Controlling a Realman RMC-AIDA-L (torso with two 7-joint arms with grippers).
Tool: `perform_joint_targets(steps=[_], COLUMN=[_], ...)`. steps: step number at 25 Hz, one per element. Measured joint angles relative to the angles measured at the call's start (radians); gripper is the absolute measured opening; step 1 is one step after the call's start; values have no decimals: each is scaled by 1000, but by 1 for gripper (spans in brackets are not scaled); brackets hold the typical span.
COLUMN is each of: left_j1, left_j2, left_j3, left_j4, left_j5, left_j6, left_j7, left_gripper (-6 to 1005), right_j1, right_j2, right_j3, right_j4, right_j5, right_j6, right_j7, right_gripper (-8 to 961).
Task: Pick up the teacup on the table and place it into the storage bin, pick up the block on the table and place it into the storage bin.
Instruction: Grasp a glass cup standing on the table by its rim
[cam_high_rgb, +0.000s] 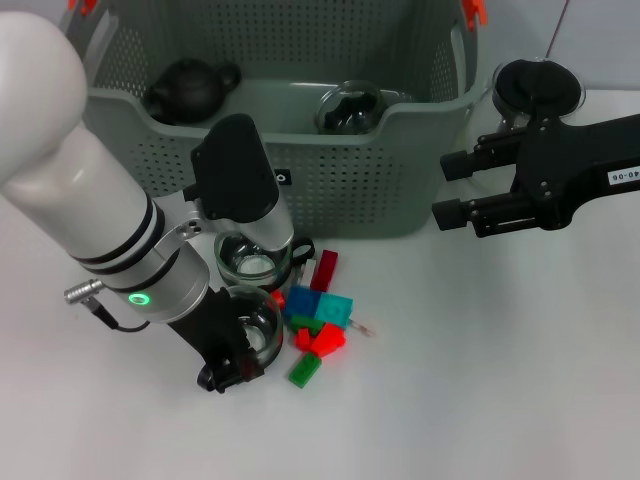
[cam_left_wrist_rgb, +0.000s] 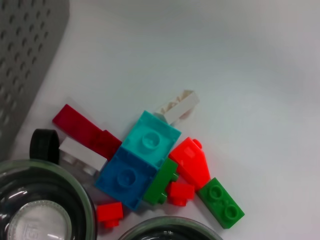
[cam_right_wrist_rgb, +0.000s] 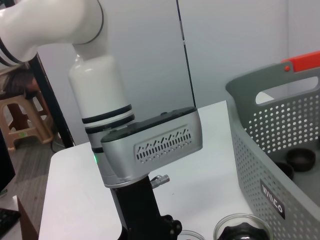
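Observation:
Two glass teacups stand in front of the storage bin: one with a black handle, close to the bin wall, and a nearer one. My left gripper is down right at the nearer teacup. The left wrist view catches both rims, the handled teacup and the nearer teacup. A heap of blocks lies just right of the cups, with teal, blue, red and green pieces. My right gripper hovers open and empty right of the bin.
Inside the bin are a black teapot and a glass pot. A glass jar with a black round lid stands on the table behind the right arm. The bin wall shows beside the left arm in the right wrist view.

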Motion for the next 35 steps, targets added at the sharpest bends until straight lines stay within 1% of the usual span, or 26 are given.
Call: perform_joint_targets(steps=[14,19,25,28,35], left_j1=[-7,-7,-8,-12,-18], left_j2=[2,3,3,3,1], left_j3=[-8,-10,-10,-4,1], left_j4=[2,7,15,12,-1], left_j5=[7,9,9,9,9], left_j6=[4,10,12,10,-4], left_j7=[-24,-34,-38,-41,-44], left_gripper=[75,147,357,381,381], right_j1=[-1,0,0,-1,-1], right_j2=[0,0,0,0,0], right_j3=[2,2,1,1,1], right_j4=[2,10,13,13,13], right_j5=[0,0,0,0,0], right_j6=[0,0,0,0,-1], right_j7=[-3,-3,-3,-3,-6], right_gripper=[689,689,689,688,688])
